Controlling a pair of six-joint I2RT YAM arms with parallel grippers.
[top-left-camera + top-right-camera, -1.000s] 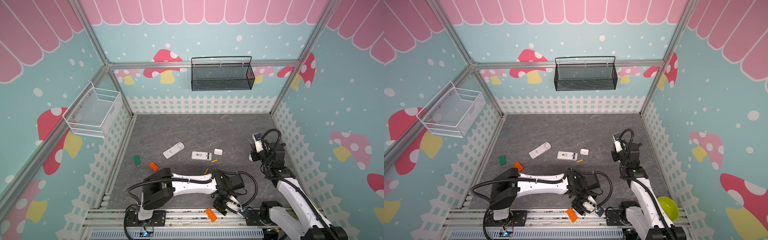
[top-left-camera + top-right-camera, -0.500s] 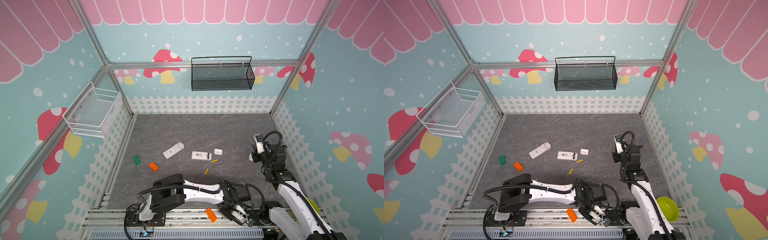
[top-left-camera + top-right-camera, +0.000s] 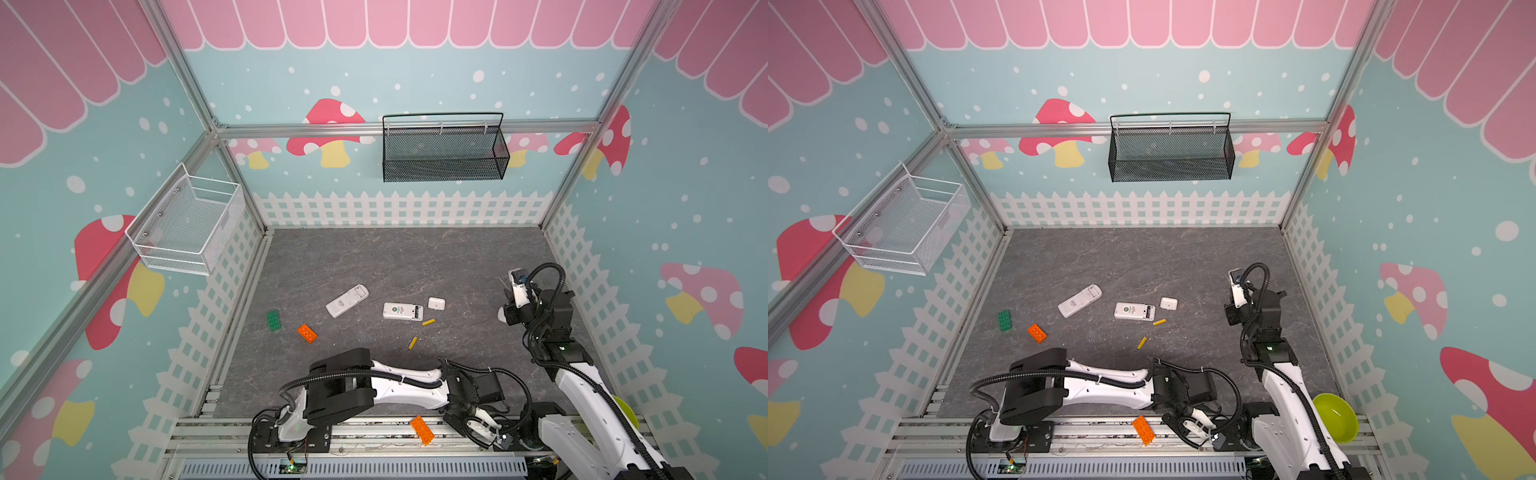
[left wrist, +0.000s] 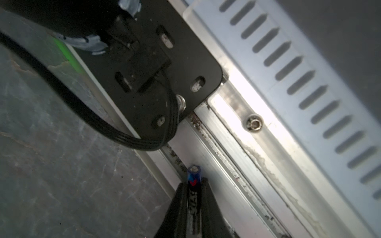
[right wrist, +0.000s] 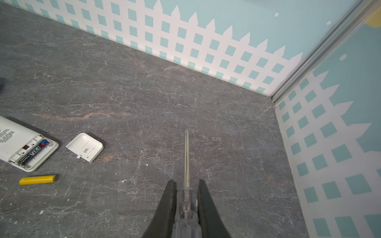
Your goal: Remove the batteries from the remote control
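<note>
Left fingers (image 4: pixel 177 210) of mine pinch a black battery (image 4: pixel 193 193) over the aluminium rail (image 4: pixel 226 185), well apart from the open remote control (image 5: pixel 18 142). My right fingers (image 5: pixel 169 206) clamp the clear-handled screwdriver (image 5: pixel 186 156). A second black battery (image 5: pixel 33 152) sits in the remote's compartment, one yellow battery (image 5: pixel 38 179) lies just beside the remote, and the other yellow battery (image 3: pixel 412 342) lies near it, toward my bases.

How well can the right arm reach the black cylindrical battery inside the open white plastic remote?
Probably yes: the small white cover lies aside and bare floor separates the right gripper from the black battery. Its jaws, though, clamp the clear-handled screwdriver, so prying only.
</note>
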